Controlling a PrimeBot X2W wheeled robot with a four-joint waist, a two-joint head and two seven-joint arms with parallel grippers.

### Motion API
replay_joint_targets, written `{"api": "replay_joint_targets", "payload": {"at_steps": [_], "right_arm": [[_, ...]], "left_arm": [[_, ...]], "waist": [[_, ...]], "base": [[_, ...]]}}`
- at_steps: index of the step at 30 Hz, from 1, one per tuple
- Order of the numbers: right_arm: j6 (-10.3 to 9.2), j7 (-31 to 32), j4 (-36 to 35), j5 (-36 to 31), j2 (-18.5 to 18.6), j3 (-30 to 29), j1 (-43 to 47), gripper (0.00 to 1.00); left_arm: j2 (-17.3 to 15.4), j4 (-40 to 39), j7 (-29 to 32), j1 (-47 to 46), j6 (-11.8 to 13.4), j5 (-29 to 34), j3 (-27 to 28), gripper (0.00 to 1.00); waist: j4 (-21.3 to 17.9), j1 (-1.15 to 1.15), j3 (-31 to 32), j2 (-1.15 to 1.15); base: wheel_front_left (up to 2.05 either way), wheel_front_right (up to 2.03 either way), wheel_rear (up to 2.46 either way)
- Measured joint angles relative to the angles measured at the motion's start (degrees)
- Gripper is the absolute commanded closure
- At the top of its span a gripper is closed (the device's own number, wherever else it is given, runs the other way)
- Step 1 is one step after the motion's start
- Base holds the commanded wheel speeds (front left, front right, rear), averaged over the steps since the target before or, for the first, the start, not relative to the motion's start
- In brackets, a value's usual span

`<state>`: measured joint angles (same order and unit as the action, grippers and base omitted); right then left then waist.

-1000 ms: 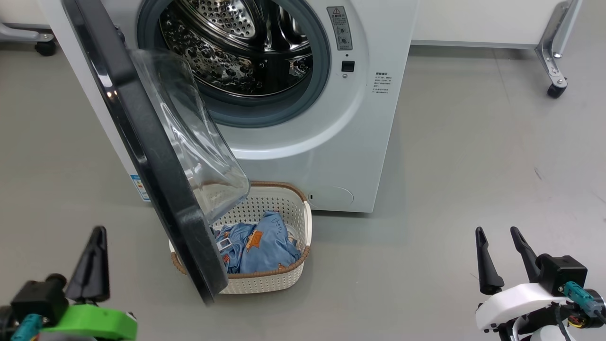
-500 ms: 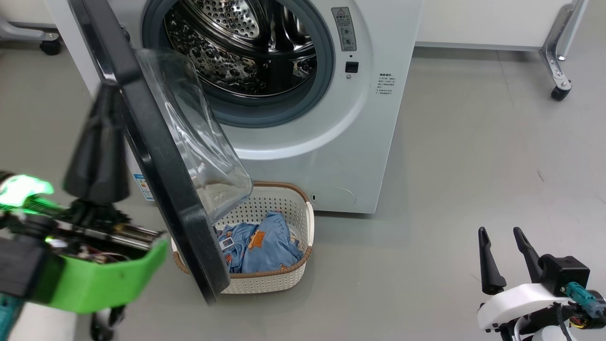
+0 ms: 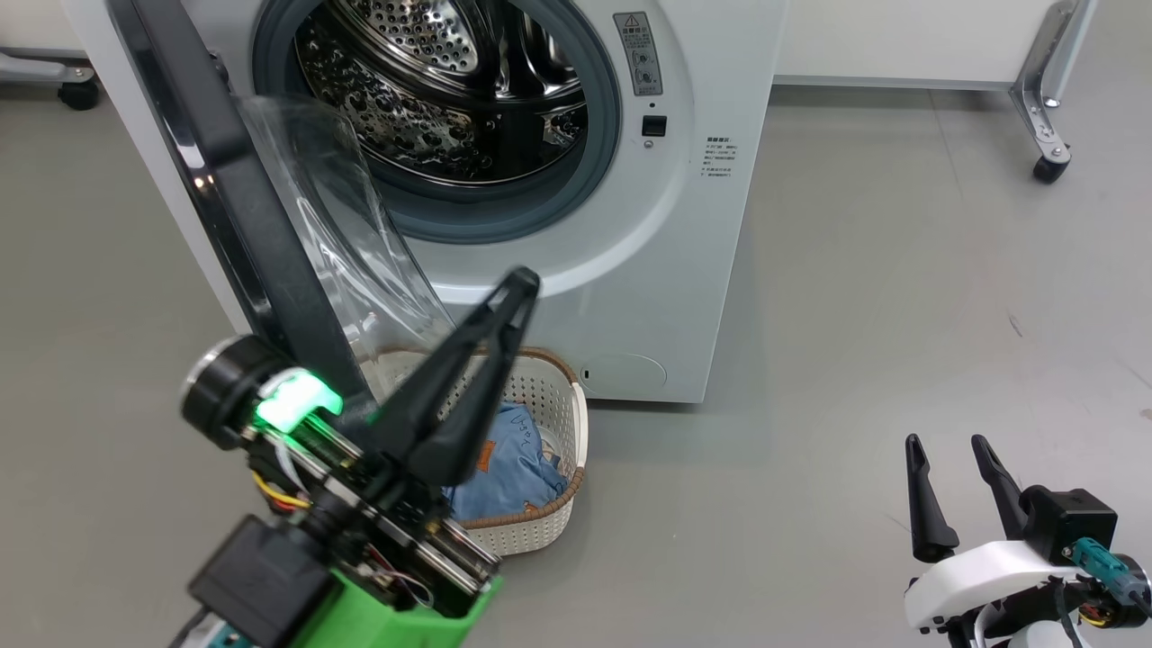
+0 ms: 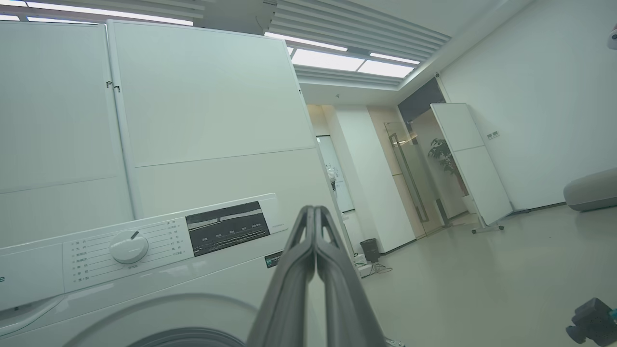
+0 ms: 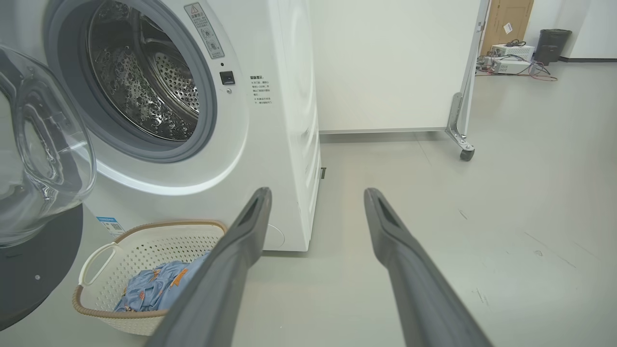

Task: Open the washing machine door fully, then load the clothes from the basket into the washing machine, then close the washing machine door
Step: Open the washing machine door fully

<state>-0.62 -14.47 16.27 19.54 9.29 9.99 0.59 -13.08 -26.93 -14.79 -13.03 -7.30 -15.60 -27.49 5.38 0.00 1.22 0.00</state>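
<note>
Head: door (image 3: 225, 198) only partway swung, its glass bulge overhanging the basket (image 3: 565, 382) on the floor against the washing machine (image 3: 684, 270). Clothes (image 3: 513, 468) in the basket, half hidden. Left tool (image 3: 520, 281) pressed together, raised by the glass, contact unclear. Right tool (image 3: 945, 441) spread, empty, well apart.
Left wrist: fingers together, aimed up past the control panel.
Right wrist: fingers spread, drum empty.
Risk: tips skate off the curved glass and the door stays blocking the basket.

Head looks down; wrists low; all share washing machine (image 3: 693, 270).
</note>
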Motion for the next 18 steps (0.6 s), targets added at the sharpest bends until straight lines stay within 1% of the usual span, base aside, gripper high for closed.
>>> {"api": "replay_joint_targets", "payload": {"at_steps": [3,12,13,18], "right_arm": [[0.01,0.0,0.3,0.0,-0.1,-0.2,0.0,0.0],[0.27,0.0,0.7,-0.5,-0.3,-0.8,0.0,0.0],[0.53,0.0,0.8,-0.5,-0.3,-1.0,0.0,0.0],[0.58,0.0,1.1,-0.5,-0.2,-1.5,0.0,0.0]], "left_arm": [[-0.1,1.3,0.0,0.6,0.0,-0.3,-3.0,1.0],[0.0,6.6,0.0,4.7,0.0,-1.7,-9.2,1.0],[0.0,7.3,0.0,5.1,0.0,-1.7,-9.8,1.0],[-0.1,11.1,0.0,7.2,0.0,-2.2,-10.5,1.0]], "waist": [[-0.2,0.0,-0.1,0.0],[-0.1,0.0,-0.5,0.0],[0.0,0.0,-0.6,0.0],[0.2,0.0,-0.8,0.0]], "base": [[0.0,0.0,0.0],[0.0,0.0,0.0],[0.0,0.0,0.0],[0.0,0.0,0.0]]}}
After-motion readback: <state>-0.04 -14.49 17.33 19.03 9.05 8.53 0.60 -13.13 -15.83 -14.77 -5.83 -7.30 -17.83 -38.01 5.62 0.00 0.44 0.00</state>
